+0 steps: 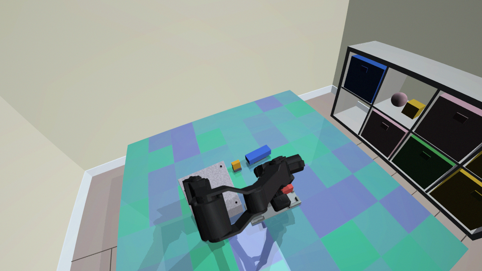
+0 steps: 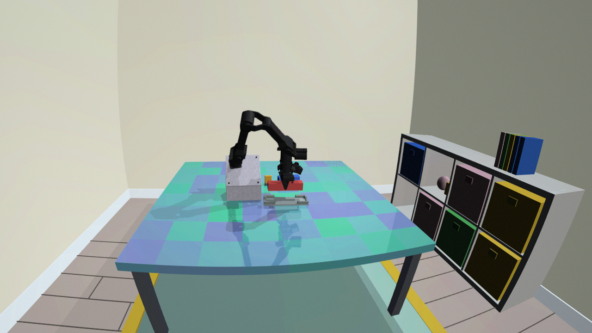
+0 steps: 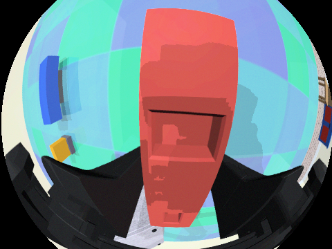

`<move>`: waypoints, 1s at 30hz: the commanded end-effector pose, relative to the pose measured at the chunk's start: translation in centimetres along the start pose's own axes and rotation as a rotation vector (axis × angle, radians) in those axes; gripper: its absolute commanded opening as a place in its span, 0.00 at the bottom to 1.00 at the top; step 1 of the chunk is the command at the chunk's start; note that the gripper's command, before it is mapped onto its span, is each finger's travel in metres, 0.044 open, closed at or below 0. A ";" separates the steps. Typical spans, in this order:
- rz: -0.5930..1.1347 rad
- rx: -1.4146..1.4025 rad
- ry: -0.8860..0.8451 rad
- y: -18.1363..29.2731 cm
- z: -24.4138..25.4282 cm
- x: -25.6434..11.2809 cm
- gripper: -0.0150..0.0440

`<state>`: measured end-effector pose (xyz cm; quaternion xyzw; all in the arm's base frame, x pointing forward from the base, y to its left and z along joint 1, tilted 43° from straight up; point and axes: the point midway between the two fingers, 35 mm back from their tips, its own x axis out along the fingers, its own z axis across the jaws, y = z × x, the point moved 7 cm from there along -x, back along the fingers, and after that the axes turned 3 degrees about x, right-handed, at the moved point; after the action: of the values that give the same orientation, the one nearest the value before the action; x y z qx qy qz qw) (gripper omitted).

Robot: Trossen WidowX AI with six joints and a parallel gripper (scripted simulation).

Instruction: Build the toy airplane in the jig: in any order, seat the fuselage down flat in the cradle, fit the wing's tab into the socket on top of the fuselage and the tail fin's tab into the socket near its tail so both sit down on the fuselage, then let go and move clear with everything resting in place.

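Note:
My gripper (image 2: 285, 186) (image 3: 178, 149) is shut on the red fuselage (image 1: 287, 188) (image 2: 274, 185) (image 3: 188, 76), holding its sides around the middle. The fuselage is raised and looks about level, sockets up: a large one at mid-length and a small one near its narrow end. The grey cradle (image 1: 258, 219) (image 2: 285, 202) lies below it, partly hidden by the arm in the top view and not seen in the wrist view. The blue wing (image 1: 258, 154) (image 2: 295, 177) (image 3: 49, 90) lies on the table. The small orange tail fin (image 1: 235, 165) (image 2: 268, 178) (image 3: 59, 149) rests near the wing's end.
The speckled base block (image 1: 215, 171) (image 2: 243, 193) under the arm stands beside the cradle and the tail fin. A white cube shelf (image 1: 404, 60) (image 2: 567, 206) with bins stands beyond the right side of the table.

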<state>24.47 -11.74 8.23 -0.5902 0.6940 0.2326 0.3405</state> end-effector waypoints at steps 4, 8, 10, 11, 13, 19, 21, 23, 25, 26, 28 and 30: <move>-0.004 -0.018 0.019 0.6 -1.5 0.5 0.25; -0.004 -0.018 0.019 0.6 -1.6 0.5 0.43; -0.004 -0.018 0.019 0.6 -1.6 0.5 0.52; -0.004 -0.018 0.019 0.6 -1.6 0.5 0.57; -0.004 -0.018 0.019 0.6 -1.6 0.5 0.59; -0.004 -0.018 0.019 0.6 -1.6 0.5 0.59; -0.004 -0.018 0.019 0.6 -1.6 0.5 0.59; -0.004 -0.018 0.019 0.6 -1.6 0.5 0.59; -0.004 -0.018 0.019 0.6 -1.6 0.5 0.59; -0.004 -0.018 0.019 0.6 -1.6 0.5 0.59; -0.004 -0.018 0.019 0.6 -1.6 0.7 0.59; -0.004 -0.018 0.018 0.6 -1.6 1.0 0.59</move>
<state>23.55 -13.25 8.74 -0.5960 0.6940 0.2311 0.3314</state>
